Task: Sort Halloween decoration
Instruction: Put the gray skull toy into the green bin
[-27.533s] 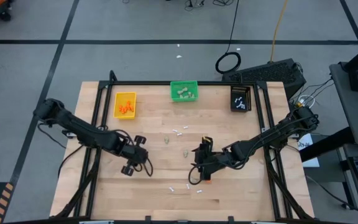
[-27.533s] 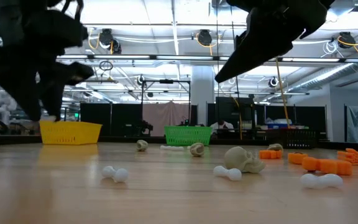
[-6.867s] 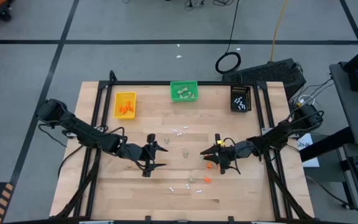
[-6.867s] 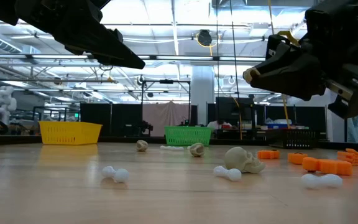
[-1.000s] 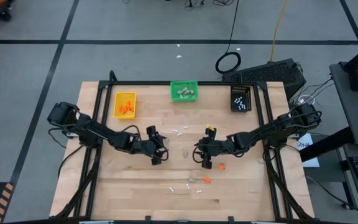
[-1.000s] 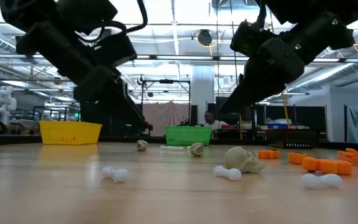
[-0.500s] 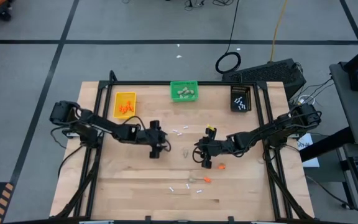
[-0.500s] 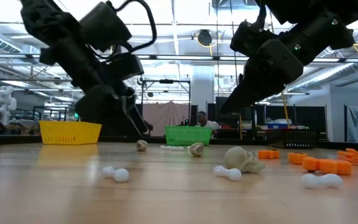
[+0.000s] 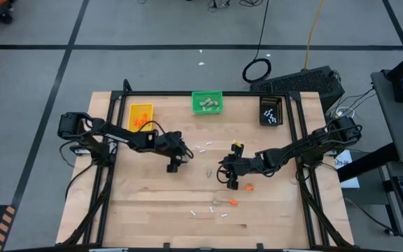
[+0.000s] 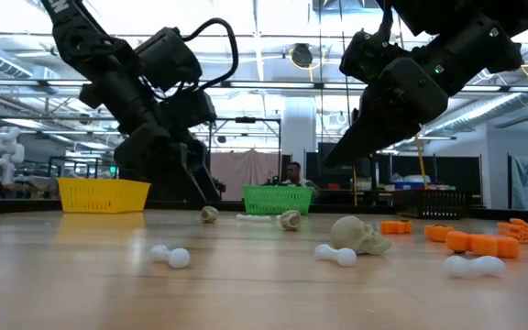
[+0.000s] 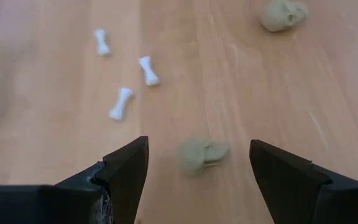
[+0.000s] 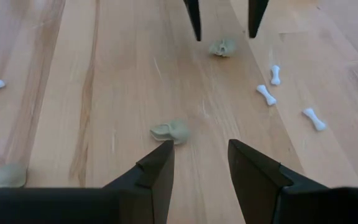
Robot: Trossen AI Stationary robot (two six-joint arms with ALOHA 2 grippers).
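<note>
left hand (image 11: 197, 171) spread wide over a beige-grey lump (image 11: 202, 154); right hand (image 12: 201, 165) half-spread, pinching nothing.

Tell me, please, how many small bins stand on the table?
3, all along the far edge of the table: the yellow bin on the left arm's side, the green bin in the middle, the black bin on the right arm's side. None seems hidden.

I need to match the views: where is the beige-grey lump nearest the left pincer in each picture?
High view: beige-grey lump at mid-table, just right of the left pincer.
Low view: small, left of centre, at the left arm's foot.
Left wrist view: low centre, between the open fingers.
Right wrist view: top centre, below the far pincer's fingers.
Shared landmark: the three white sticks beside it.
</note>
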